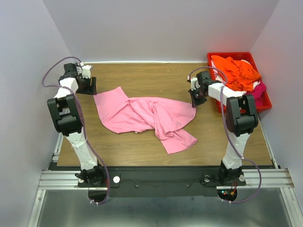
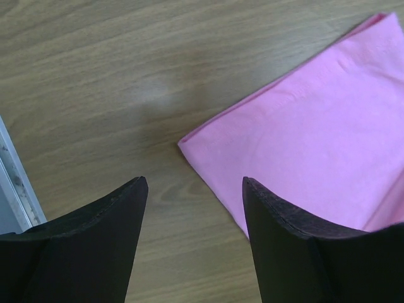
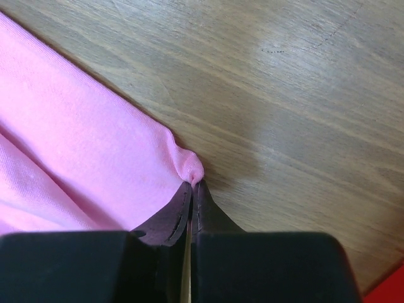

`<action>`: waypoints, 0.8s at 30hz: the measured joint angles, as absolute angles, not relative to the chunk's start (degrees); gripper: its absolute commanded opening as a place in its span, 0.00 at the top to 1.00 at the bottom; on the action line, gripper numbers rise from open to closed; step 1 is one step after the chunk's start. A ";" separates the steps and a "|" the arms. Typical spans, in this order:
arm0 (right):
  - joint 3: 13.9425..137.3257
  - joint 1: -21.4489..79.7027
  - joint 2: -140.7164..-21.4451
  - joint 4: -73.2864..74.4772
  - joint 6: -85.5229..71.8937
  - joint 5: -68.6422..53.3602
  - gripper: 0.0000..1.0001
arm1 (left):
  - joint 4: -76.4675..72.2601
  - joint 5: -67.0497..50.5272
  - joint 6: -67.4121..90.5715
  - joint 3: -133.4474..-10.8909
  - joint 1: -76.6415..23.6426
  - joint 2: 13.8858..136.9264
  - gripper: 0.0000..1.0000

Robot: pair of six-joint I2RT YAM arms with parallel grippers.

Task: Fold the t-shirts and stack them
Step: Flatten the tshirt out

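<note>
A light pink t-shirt (image 1: 142, 116) lies crumpled across the middle of the wooden table. My right gripper (image 1: 195, 100) is shut on the shirt's right corner; the right wrist view shows a small fold of pink cloth (image 3: 189, 165) pinched at its fingertips (image 3: 203, 196). My left gripper (image 1: 90, 86) is open and empty at the shirt's left corner; the left wrist view shows that corner (image 2: 303, 139) by the right finger (image 2: 278, 233), bare wood between the jaws. Orange (image 1: 234, 71), white and magenta (image 1: 259, 90) shirts lie heaped in the bin.
A red plastic bin (image 1: 222, 56) stands at the table's back right corner, just right of my right arm. Grey walls close in the table on three sides. A metal rail (image 2: 16, 183) runs along the table's left edge.
</note>
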State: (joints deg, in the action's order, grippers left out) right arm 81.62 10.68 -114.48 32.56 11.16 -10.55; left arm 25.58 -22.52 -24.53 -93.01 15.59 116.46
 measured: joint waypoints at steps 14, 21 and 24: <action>81.62 10.68 -114.48 32.56 11.35 -10.46 0.99 | 24.25 -20.29 -23.81 -93.36 15.59 121.30 0.39; 81.65 10.68 -114.48 32.53 11.33 -10.09 0.99 | 21.98 -19.86 -23.46 -93.41 15.59 123.59 0.42; 81.65 10.68 -114.50 32.53 11.33 -9.98 0.99 | 21.69 -19.84 -23.46 -93.43 15.57 123.63 0.45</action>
